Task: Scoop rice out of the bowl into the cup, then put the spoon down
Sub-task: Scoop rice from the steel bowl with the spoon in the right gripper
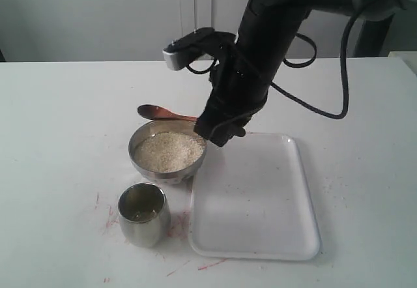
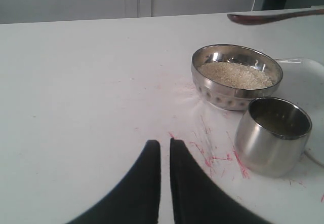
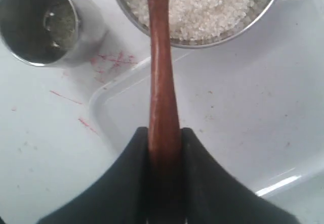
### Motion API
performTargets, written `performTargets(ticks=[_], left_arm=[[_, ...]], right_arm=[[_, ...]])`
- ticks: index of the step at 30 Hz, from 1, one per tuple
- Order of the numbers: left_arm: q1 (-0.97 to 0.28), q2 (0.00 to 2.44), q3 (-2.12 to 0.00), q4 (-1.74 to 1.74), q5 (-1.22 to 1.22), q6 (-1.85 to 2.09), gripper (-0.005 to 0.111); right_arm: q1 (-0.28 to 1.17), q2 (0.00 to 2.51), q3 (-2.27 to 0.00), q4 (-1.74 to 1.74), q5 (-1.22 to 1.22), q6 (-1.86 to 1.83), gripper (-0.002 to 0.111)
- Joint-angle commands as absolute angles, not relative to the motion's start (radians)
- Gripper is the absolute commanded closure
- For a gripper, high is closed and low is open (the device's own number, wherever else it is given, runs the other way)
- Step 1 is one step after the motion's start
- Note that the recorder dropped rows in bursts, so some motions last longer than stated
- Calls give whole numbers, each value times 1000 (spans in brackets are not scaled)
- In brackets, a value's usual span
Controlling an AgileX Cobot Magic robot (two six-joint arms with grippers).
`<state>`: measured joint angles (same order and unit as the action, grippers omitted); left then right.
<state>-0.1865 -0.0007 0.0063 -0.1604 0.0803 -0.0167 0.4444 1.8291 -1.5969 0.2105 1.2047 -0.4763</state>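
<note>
The steel bowl (image 1: 167,174) (image 2: 210,89) (image 3: 192,44) holds a mound of off-white rice (image 1: 169,151) (image 2: 235,75) (image 3: 202,6). In front of it stands the small steel cup (image 1: 144,214) (image 2: 273,135) (image 3: 43,24) with a few grains inside. My right gripper (image 1: 218,130) (image 3: 164,133) is shut on the handle of the reddish-brown wooden spoon (image 1: 159,113) (image 2: 268,17) (image 3: 161,77), held level over the bowl, its head past the far rim. My left gripper (image 2: 165,144) is slightly open, empty, low over the table left of the cup; it does not show in the exterior view.
A white plastic tray (image 1: 254,197) (image 3: 243,127) lies right of the bowl and cup, under my right arm. Red marks (image 2: 217,155) stain the table around the cup.
</note>
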Motion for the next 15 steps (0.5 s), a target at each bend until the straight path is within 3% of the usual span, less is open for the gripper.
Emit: performTargets(ticks=[1,7,15], left_arm=[[-188,0,0,-171,76,-19,92],[-188,0,0,-171,76,-19,92],[-188,0,0,-171,76,-19,92]], right_arm=[[572,1755,-1604,44,1221,-279,108],[805,1714,-1506,-516,1221,37,108],[830,1733,-1237,-884,1221,166,108]])
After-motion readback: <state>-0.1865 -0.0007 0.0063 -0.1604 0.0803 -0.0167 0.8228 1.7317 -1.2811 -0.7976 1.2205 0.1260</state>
